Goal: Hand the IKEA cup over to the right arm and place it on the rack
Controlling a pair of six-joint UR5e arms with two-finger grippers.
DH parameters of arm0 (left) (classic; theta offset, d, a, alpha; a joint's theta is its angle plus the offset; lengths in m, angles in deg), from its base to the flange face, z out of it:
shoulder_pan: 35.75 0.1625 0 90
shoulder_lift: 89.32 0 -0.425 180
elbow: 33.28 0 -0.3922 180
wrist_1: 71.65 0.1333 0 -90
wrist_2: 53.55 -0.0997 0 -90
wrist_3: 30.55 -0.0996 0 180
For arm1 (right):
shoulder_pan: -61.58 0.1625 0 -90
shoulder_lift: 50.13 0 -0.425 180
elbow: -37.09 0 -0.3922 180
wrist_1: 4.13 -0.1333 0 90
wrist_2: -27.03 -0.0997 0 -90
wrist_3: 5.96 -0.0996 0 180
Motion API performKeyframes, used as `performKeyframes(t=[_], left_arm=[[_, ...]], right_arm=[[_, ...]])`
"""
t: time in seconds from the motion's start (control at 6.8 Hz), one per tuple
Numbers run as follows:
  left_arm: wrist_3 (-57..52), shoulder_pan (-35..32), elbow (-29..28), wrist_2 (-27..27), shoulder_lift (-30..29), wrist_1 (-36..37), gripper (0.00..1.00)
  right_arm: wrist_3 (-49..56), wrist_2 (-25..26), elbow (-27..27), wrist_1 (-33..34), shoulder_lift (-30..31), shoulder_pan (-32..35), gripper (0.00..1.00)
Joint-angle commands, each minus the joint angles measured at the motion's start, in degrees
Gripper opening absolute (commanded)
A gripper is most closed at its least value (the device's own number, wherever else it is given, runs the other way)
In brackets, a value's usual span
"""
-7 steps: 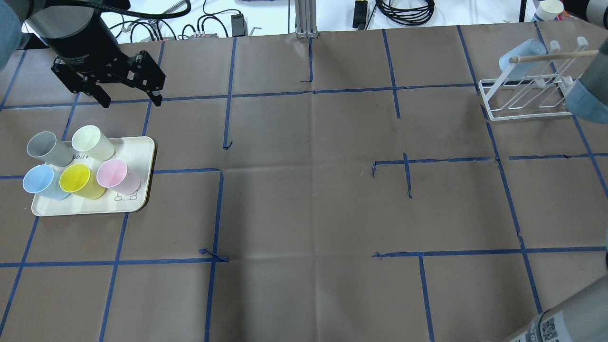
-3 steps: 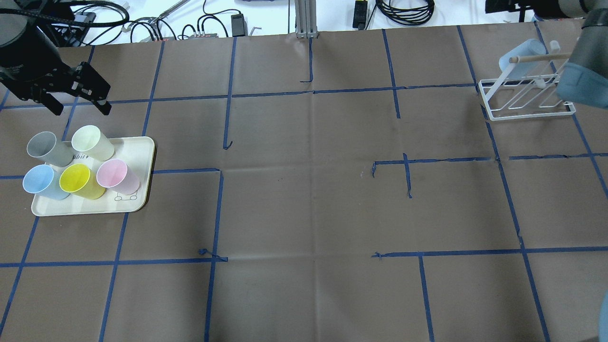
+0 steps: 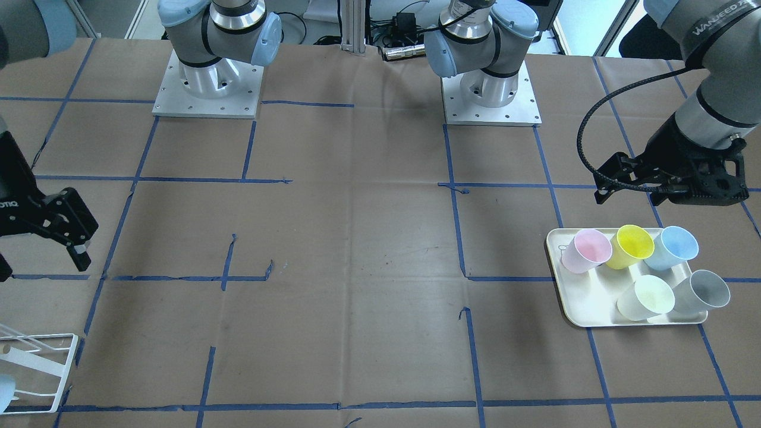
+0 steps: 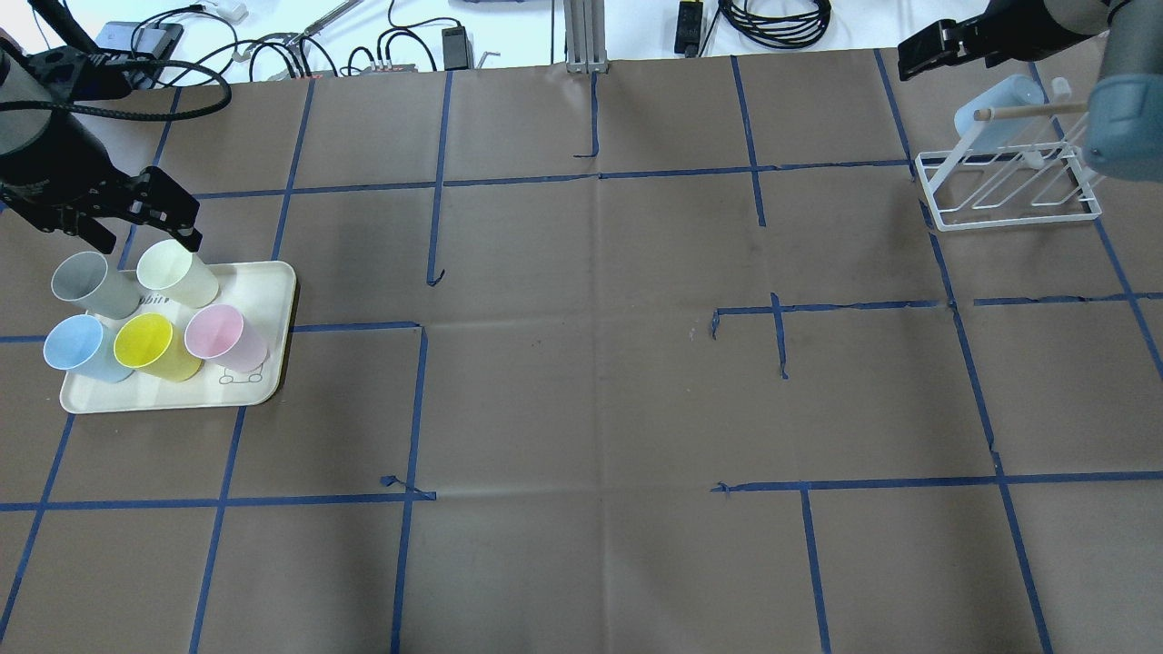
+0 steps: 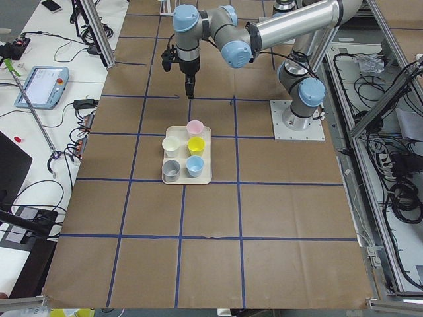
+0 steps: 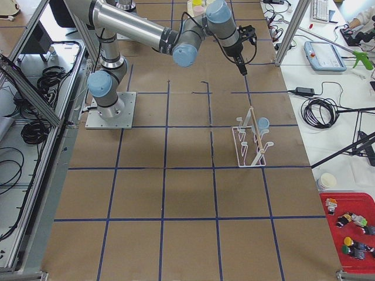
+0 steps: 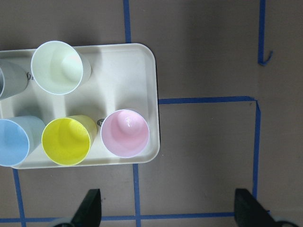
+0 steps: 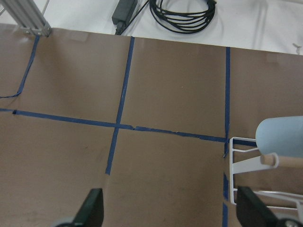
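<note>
Left gripper (image 7: 169, 209) spread wide, empty, hovering just off tray (image 7: 118, 61). Pink cup (image 7: 125, 133) nearest: likely light, stiff, slick plastic; pinch across rim wall.

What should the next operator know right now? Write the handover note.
Left claw: open, empty, hovering by the far side of the tray, near the pink cup.
Right claw: open, empty, raised near the rack.
Done: one blue cup sits on the rack.
Left: five cups stand on the tray, none gripped. Each needs pick-up, handover to the right claw, then racking.
</note>
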Motion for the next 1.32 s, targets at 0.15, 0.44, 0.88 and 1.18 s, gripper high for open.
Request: performKeyframes(t=[0.15,0.44,0.88,1.18], left_arm=[[4.72,0.09,3.44,0.25,-3.58,5.20,0.99],[4.91,0.18,3.61,0.43,-8.76,7.03,0.99],[4.73,0.18,11.05,0.43,-12.73,20.97,0.99],[4.47,0.18,12.84,0.34,-13.70,23.57,0.99]], right_arm=[[-5.58,0.31,-2.05,-2.51,2.28,11.44,1.00],[-9.58,-0.48,0.31,13.35,1.40,15.52,1.00],[-21.91,-8.44,9.86,41.57,-0.80,17.02,1.00],[-39.48,-14.78,12.80,52.58,-2.37,17.03,1.00]])
